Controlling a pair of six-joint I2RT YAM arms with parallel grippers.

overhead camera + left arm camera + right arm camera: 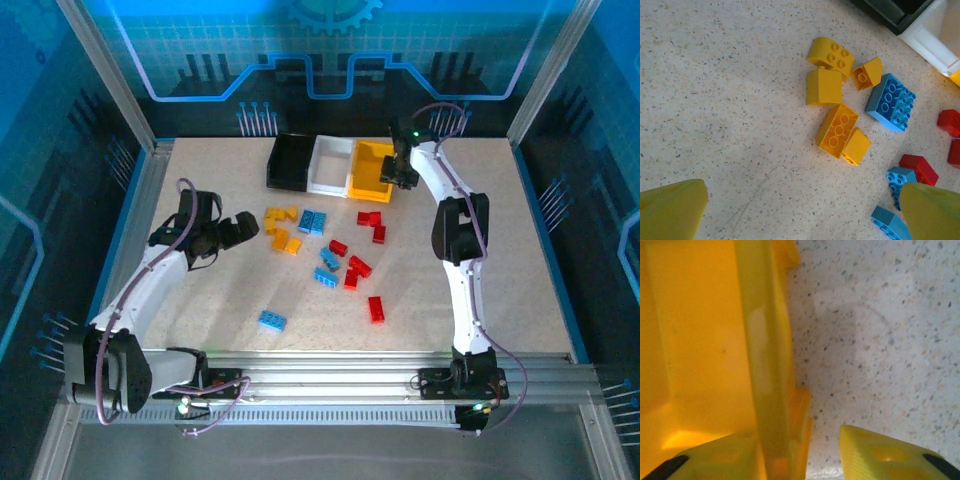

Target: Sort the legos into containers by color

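Three containers stand in a row at the back: black [276, 172], white [326, 187] and yellow [364, 192]. Legos lie loose in the middle: a yellow cluster [282, 228] [835, 90], blue ones [312, 222] [891, 102] and red ones [372, 224]. My left gripper [245, 228] [802, 200] hangs open just left of the yellow cluster, with bare table between its fingers. My right gripper [400, 175] [800, 440] straddles the yellow bin's right wall [762, 340]. One finger is inside against the wall. The outer finger [880, 455] stands a small gap away from it.
A lone blue lego [271, 320] and a red one [376, 308] lie nearer the front. More red [357, 268] and blue [328, 262] pieces sit mid-table. Metal frame posts and blue panels bound the table on all sides.
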